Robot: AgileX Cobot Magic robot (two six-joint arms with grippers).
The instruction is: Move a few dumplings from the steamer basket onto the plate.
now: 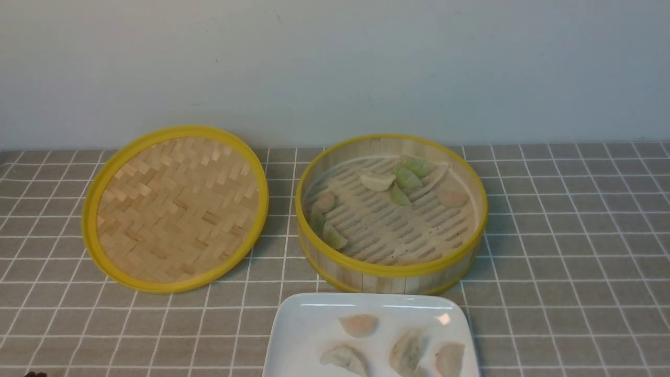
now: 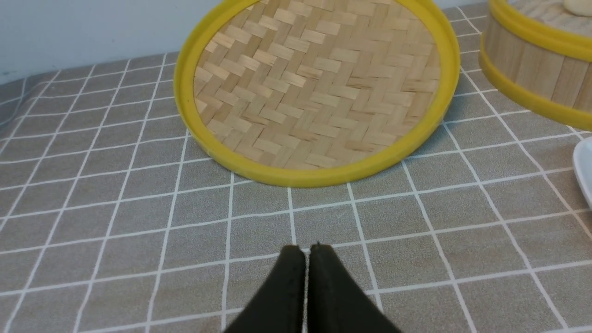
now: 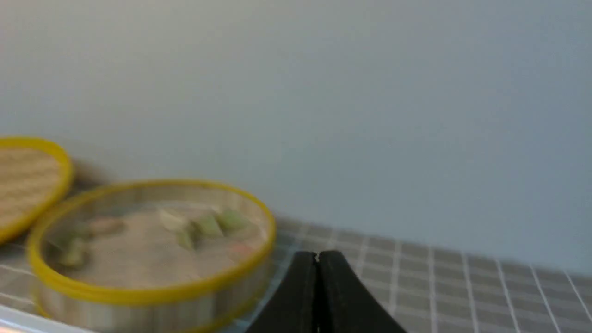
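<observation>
The round bamboo steamer basket (image 1: 392, 269) stands mid-table and holds several dumplings (image 1: 407, 178), mostly pale green. In front of it, at the near edge, the white plate (image 1: 303, 324) carries several pale dumplings (image 1: 358, 324). Neither arm shows in the front view. In the left wrist view my left gripper (image 2: 305, 249) hangs shut and empty over bare cloth, short of the lid. My right gripper (image 3: 317, 255) is shut and empty too, off to the side of the basket (image 3: 148, 296), in a blurred right wrist view.
The flat woven bamboo lid (image 1: 175, 207) lies to the left of the basket, its far edge near the wall. A grey checked cloth (image 1: 576, 235) covers the table. A pale wall rises right behind the basket and lid.
</observation>
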